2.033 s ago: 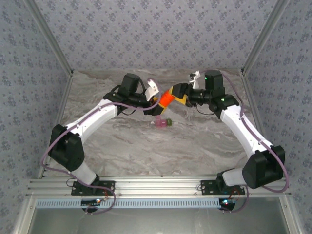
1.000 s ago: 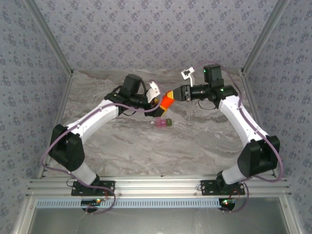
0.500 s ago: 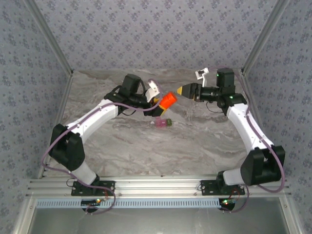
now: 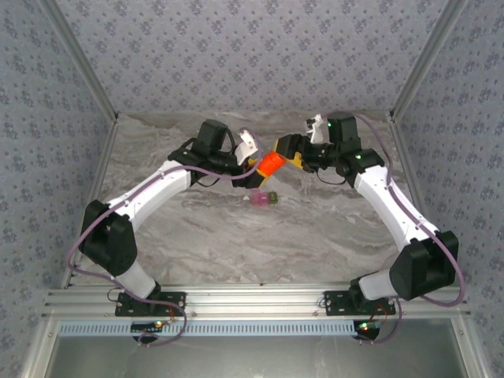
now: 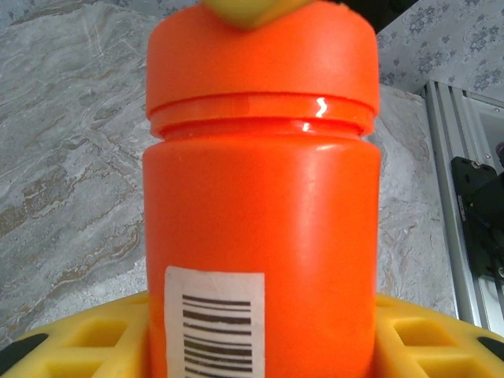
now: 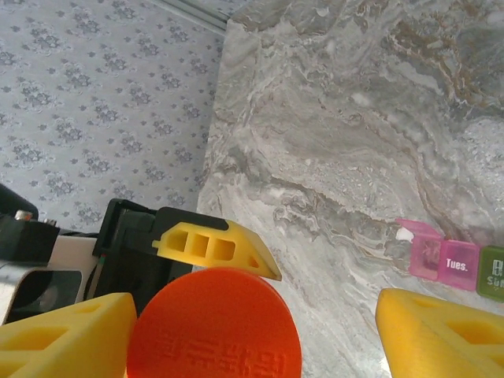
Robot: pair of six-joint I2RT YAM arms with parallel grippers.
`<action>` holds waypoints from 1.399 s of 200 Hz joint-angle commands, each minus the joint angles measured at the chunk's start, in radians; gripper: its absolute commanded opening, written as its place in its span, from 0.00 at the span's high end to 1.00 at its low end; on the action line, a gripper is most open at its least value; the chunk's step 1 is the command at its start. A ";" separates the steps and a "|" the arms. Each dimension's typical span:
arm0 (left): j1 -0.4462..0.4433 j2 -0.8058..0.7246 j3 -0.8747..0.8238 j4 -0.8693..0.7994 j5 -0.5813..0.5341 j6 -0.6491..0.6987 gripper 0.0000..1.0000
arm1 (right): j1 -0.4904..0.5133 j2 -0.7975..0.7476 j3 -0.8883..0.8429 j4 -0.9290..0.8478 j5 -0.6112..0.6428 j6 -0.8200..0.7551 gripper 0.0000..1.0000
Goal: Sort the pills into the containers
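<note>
The orange bottle [image 4: 270,163] is clamped in the left gripper [image 4: 253,164], just up-frame of the containers [image 4: 262,198] at centre. The right gripper [image 6: 252,335] is spread wide about the cap [image 6: 214,315], seemingly not touching. Closed off-centre, the bottle could be wrenched loose.

We take this for a robotics test cell, not a home: a marble-patterned table [image 4: 236,244] boxed in by floral-print panels [image 4: 252,55] on metal posts [image 4: 84,63], an aluminium rail [image 4: 252,303] along its near edge anchoring a left arm [image 4: 153,189] and a right arm [image 4: 390,201].
</note>
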 commanded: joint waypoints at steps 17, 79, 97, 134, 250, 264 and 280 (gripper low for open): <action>0.004 -0.020 0.026 0.023 0.040 0.006 1.00 | 0.025 0.014 0.039 -0.009 0.014 0.019 0.29; 0.005 -0.020 0.024 0.024 0.036 0.008 1.00 | 0.030 0.004 0.025 -0.014 -0.006 0.005 0.50; 0.005 -0.021 0.024 0.030 0.036 0.005 1.00 | 0.030 0.002 0.023 -0.007 -0.019 -0.010 0.56; 0.004 -0.023 0.027 0.038 0.045 -0.003 1.00 | 0.029 0.011 0.050 0.019 -0.105 -0.326 0.57; 0.006 -0.035 0.001 0.061 0.053 -0.009 1.00 | -0.142 0.103 -0.061 0.520 -0.424 -0.191 0.61; 0.007 -0.037 -0.002 0.066 0.052 -0.011 1.00 | -0.152 0.100 -0.080 0.555 -0.404 -0.133 0.62; 0.007 -0.039 -0.003 0.069 0.048 -0.012 1.00 | -0.164 0.090 -0.108 0.558 -0.380 -0.108 0.62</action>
